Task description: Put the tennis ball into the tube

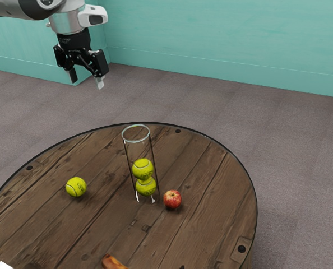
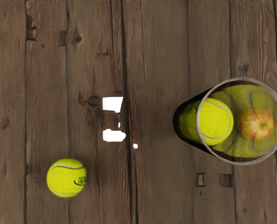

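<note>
The step in hand looks like reaching for the loose yellow-green felt tennis ball [image 1: 76,187], which lies on the round brown wooden table [image 1: 102,218], apart from the upright clear cylindrical tube [image 1: 138,148]; next calls for centring above it and descending. The black two-finger gripper [image 1: 86,80] hangs high, pointing down, fingers wide apart, empty

Loose tennis ball [image 2: 64,182]: black lettering [image 2: 81,179], begins "TE", rest too small to read.

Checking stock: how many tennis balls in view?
3. One loose tennis ball lies on the table; a lower ball and an upper ball are stacked inside the clear tube.
</note>
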Action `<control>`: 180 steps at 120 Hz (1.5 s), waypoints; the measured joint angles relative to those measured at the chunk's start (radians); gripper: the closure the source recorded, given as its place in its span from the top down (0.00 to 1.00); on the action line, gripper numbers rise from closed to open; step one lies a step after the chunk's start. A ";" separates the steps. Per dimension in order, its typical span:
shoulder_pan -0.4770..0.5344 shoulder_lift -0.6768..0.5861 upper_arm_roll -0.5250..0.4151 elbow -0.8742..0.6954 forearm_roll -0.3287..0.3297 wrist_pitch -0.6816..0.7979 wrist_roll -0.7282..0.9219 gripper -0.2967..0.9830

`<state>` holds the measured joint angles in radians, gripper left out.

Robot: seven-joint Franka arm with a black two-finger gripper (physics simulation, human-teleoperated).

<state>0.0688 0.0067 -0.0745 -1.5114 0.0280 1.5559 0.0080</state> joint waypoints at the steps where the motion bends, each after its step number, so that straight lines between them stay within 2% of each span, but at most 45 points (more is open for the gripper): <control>1: 0.000 0.000 0.000 0.000 0.000 0.000 0.000 0.77; 20: 0.001 -0.014 -0.004 -0.023 -0.001 0.004 0.002 0.77; 36: -0.013 -0.166 -0.006 -0.231 -0.002 0.035 0.003 0.77; 44: -0.019 -0.203 -0.006 -0.327 -0.003 0.069 0.003 0.77; 65: 0.041 -0.211 -0.003 -0.573 -0.005 0.261 0.002 0.77; 97: 0.139 -0.160 -0.001 -0.743 -0.009 0.514 0.045 0.77; 127: 0.190 -0.054 0.000 -0.784 -0.008 0.701 0.118 0.77; 180: 0.224 0.034 -0.002 -0.829 -0.005 0.829 0.198 0.77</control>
<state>0.2930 0.0403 -0.0767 -2.3409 0.0229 2.3847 0.2063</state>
